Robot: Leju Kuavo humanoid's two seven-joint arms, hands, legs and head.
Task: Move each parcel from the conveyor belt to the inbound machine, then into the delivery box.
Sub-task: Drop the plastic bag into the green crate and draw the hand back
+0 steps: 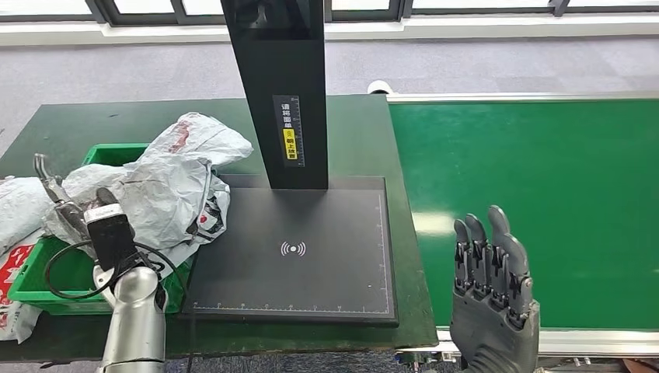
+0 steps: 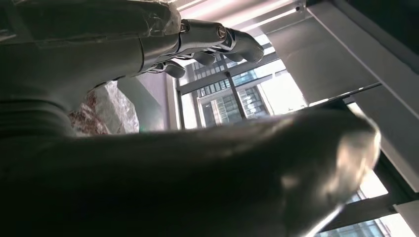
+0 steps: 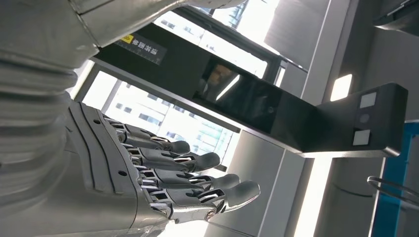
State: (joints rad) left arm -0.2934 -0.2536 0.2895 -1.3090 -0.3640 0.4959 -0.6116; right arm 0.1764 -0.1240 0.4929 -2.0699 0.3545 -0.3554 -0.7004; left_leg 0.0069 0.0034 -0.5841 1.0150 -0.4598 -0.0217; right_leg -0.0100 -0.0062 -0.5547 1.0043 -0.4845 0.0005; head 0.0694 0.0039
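On the dark green table (image 1: 365, 140), left of the conveyor belt (image 1: 544, 202), sits the inbound machine (image 1: 299, 252): a flat black scan pad with a wireless symbol at its centre and a black upright column (image 1: 284, 85) rising from its far edge. The column carries a label strip with a yellow patch. The belt's green surface runs along the right side of the scene, bordered by a pale metal rail.

At the left edge of the table stands the green delivery box (image 1: 47, 291). A crumpled white and grey parcel (image 1: 175, 183) lies heaped in and over it. Its long axis runs roughly from the box's near left toward the far right, with one end pointing up toward the column's base and a lower corner draping over the box wall, just beside the pad's left edge. More white bagging with red print (image 1: 12, 272) lies at the far left.

The left hand (image 1: 58, 198) is over the box, next to the parcel; head view shows thin fingers raised, and in the left wrist view (image 2: 212, 42) the fingers are curled loosely with nothing visible between them. Cannot tell if it touches the parcel.

The right hand (image 1: 493, 276) is held upright at the near edge of the belt, fingers straight, side by side, holding nothing
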